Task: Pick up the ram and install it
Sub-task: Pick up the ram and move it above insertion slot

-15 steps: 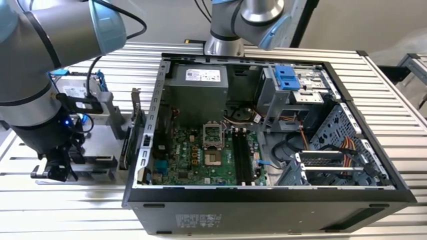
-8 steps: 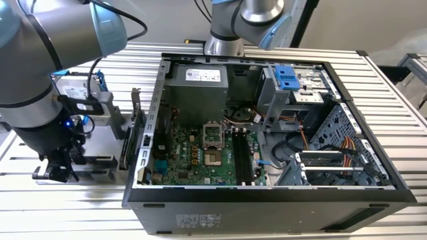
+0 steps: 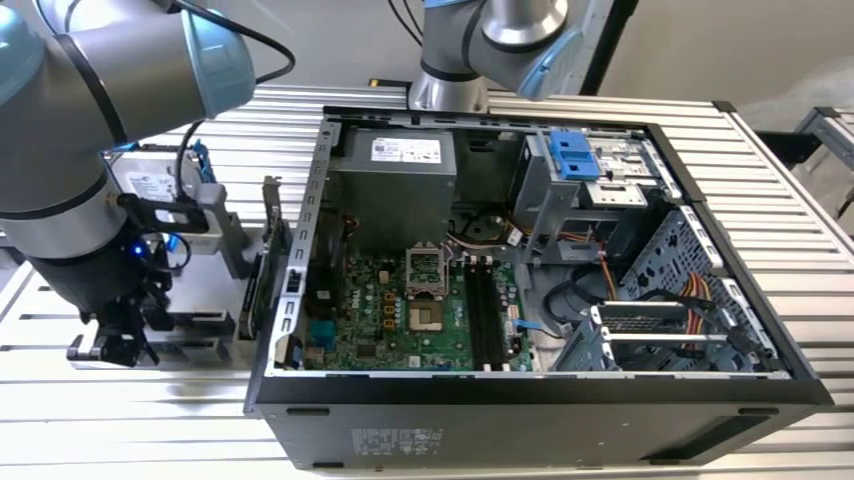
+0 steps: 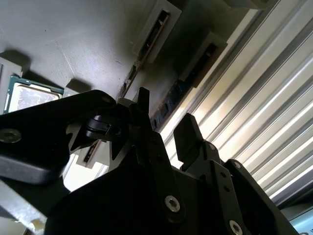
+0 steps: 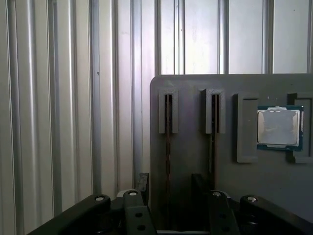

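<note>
Jaws are spread, with nothing pinched between them. The arm (image 3: 80,230) points them down over a grey holder (image 3: 200,295) that lies on the ribbed metal surface (image 3: 134,430).

Target position: the ram (image 5: 167,147) (image 4: 172,99) stands on edge in a slot of the holder, directly ahead of the jaws and in line with the gap between them, as seen in both wrist views. Its long axis runs straight away from the jaws, parallel to the ribs of the surface, so its flat faces are judged to face one fingertip each. It cannot be told whether the fingertips (image 5: 142,182) have reached the strip's height.

Neighbouring parts: a second ram (image 5: 213,142) stands parallel in the next slot, just outside the gap. Beyond it a processor chip (image 5: 279,127) lies flat in its own recess. A hard drive (image 3: 154,180) stands behind the jaws on the same holder.

Installation site: the open computer case (image 3: 534,420) lies beside the holder, on the far side from the arm, with its green board (image 3: 387,320) facing up. A pale wall (image 3: 721,50) closes the room behind.
</note>
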You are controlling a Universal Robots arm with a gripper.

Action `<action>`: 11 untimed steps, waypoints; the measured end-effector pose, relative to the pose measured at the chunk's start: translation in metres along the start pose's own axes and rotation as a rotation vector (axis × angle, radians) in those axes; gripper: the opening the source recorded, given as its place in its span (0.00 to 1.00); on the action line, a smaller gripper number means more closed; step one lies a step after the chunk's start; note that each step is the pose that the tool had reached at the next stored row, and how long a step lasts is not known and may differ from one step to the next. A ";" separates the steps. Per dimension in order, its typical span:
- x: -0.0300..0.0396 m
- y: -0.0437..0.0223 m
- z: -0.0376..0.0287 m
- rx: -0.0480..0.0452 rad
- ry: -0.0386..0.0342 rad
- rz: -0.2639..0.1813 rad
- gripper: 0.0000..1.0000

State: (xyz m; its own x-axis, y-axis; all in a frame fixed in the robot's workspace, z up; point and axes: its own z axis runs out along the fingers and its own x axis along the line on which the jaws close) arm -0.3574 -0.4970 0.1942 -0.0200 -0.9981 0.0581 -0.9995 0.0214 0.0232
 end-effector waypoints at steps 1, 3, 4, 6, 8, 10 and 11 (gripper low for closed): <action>0.0000 0.0000 0.0001 -0.0003 0.0000 0.000 1.00; 0.0000 0.0000 0.0001 -0.0005 0.0001 0.000 1.00; 0.0000 0.0000 0.0002 -0.0012 0.0000 0.000 1.00; 0.0000 0.0000 0.0003 -0.0019 -0.0001 0.000 1.00; 0.0005 0.0000 0.0004 -0.0018 -0.0001 0.000 1.00; 0.0012 0.0000 0.0003 -0.0020 0.0000 0.000 1.00; 0.0012 -0.0001 0.0003 -0.0019 0.0000 0.000 1.00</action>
State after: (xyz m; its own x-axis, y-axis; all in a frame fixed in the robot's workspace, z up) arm -0.3574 -0.4982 0.1939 -0.0200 -0.9981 0.0580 -0.9995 0.0215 0.0252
